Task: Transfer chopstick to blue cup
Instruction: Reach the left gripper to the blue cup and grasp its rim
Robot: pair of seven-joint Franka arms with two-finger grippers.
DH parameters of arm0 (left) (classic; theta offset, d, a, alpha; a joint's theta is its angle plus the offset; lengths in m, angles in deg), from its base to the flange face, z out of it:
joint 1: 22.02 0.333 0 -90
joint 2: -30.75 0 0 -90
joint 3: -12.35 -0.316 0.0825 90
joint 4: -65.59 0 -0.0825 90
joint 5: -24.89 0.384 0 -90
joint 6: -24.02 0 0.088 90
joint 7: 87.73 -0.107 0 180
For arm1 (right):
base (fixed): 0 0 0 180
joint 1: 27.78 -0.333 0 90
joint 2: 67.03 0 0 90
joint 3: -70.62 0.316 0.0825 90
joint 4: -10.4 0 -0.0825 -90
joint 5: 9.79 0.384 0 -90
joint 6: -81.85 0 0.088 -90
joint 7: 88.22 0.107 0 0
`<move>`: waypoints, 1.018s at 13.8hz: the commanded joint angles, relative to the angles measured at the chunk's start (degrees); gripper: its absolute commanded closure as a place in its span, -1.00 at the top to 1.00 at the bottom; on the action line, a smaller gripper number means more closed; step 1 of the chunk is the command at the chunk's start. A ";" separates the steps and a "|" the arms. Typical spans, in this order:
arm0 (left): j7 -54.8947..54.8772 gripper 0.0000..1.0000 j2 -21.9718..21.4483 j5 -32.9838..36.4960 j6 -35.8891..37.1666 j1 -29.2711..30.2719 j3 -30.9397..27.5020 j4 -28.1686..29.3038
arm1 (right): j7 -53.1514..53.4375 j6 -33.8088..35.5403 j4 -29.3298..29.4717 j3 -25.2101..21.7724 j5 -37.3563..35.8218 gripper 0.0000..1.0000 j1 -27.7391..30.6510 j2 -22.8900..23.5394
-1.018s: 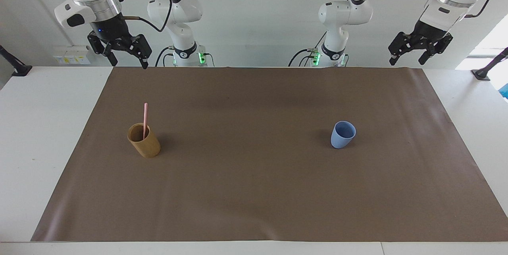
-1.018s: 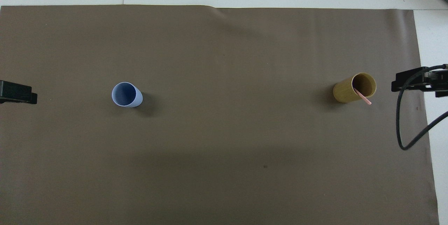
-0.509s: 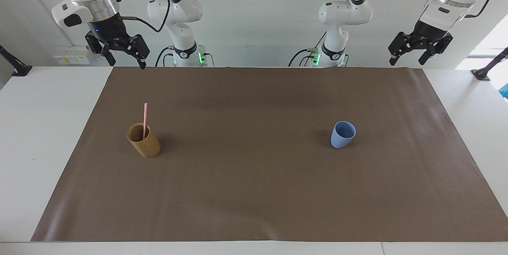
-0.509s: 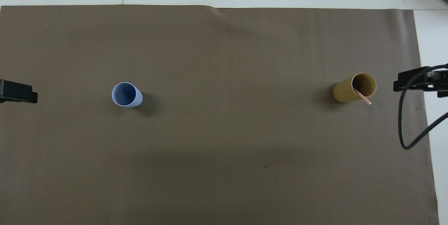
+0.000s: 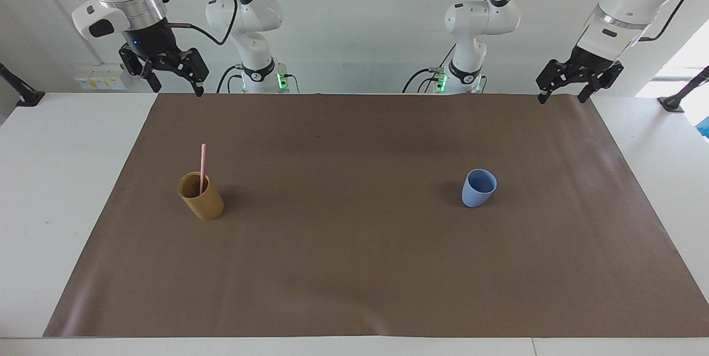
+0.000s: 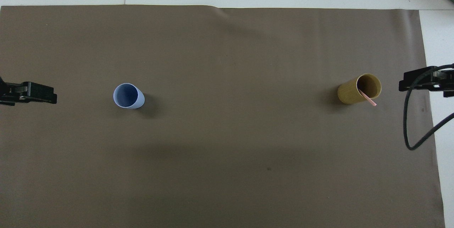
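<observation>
Standing in the tan cup, the chopstick leans on its rim; the blue cup is well apart, toward the left arm's end. Both the left gripper and the right gripper hang spread wide and hold nothing. From overhead, the brown mat carries both cups, and each gripper shows only partly at an edge.

One camera sits high across the desk, facing both robots and looking down from a distance. The other hangs high above the robots' end, looking forward and steeply down. Half a turn apart, both share the brown mat with its two cups.
</observation>
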 commanded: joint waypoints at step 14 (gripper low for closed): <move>8.55 1.00 12.66 -0.70 -37.43 -5.62 0.15 20.35 | -3.20 -0.80 -1.58 0.16 -1.00 1.00 0.40 -0.84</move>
